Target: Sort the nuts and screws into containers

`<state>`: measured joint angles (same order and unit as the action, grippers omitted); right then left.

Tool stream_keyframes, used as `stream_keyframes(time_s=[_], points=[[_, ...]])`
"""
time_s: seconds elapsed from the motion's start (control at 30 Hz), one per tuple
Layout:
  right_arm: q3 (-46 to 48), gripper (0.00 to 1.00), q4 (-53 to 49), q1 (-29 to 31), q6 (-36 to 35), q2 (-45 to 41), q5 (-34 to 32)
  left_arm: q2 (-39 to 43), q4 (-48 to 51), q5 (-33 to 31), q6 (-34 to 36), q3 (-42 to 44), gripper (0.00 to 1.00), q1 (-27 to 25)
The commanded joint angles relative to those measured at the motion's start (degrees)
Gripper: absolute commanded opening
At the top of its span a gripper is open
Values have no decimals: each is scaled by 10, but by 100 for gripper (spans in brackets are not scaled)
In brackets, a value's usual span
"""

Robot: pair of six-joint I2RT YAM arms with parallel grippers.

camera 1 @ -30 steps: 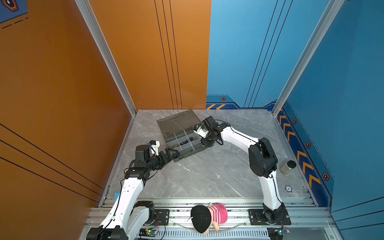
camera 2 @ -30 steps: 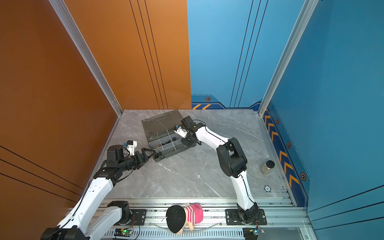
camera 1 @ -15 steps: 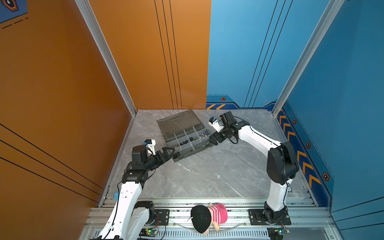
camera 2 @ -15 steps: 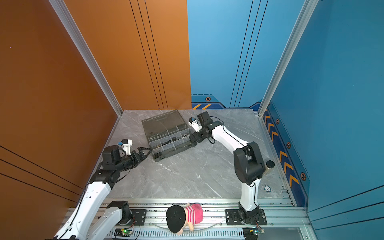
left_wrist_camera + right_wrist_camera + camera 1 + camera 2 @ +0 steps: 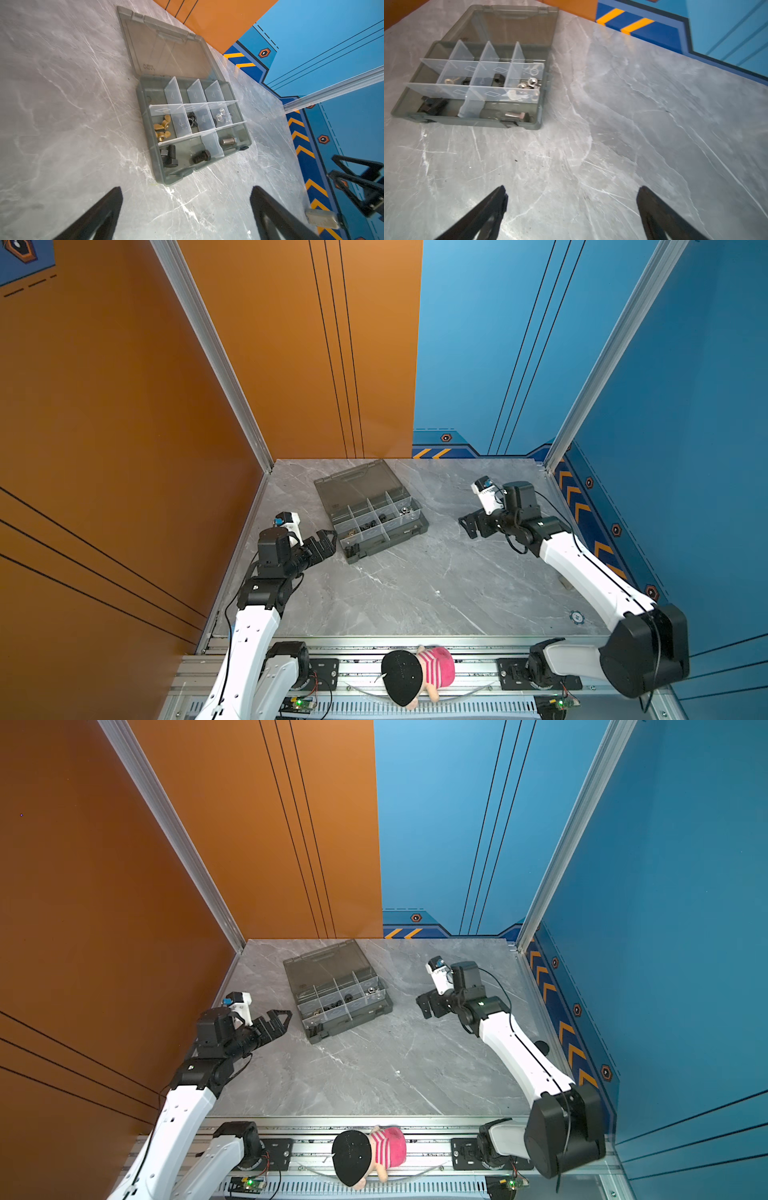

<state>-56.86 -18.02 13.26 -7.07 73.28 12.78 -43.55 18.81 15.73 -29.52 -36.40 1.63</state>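
The smoky grey organiser case [image 5: 388,542] [image 5: 350,1025] lies open at the back of the table, and its containers hold the parts. In the left wrist view black screws [image 5: 170,156] and a silver screw [image 5: 228,141] fill the front cells of the case [image 5: 160,172], with brass wing nuts [image 5: 162,128], black nuts [image 5: 192,120] and silver nuts [image 5: 220,116] behind. My left gripper [image 5: 328,537] [image 5: 186,189] is open and empty just left of the case. My right gripper [image 5: 469,524] [image 5: 572,188] is open and empty, well right of the case [image 5: 477,122].
A glass jar's black lid [image 5: 541,1047] peeks out behind my right forearm near the right wall. A plush toy [image 5: 415,672] lies on the front rail. Orange wall on the left, blue walls behind and right.
My right gripper has opened and pulled away from the case to the right. My left gripper has drawn back a little to the left.
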Motion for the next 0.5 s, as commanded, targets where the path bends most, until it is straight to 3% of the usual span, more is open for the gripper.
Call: stream_keyframes(time_s=[0.0,0.2,0.47], points=[[52,100,63,-31,47,-41,-20,36,-28,-66,40,7,98,6],[139,100,151,-86,68,-80,-41,69,-69,-133,58,32,98,6],[247,100,318,-149,95,-50,-62,50,-152,-181,90,59,98,6]])
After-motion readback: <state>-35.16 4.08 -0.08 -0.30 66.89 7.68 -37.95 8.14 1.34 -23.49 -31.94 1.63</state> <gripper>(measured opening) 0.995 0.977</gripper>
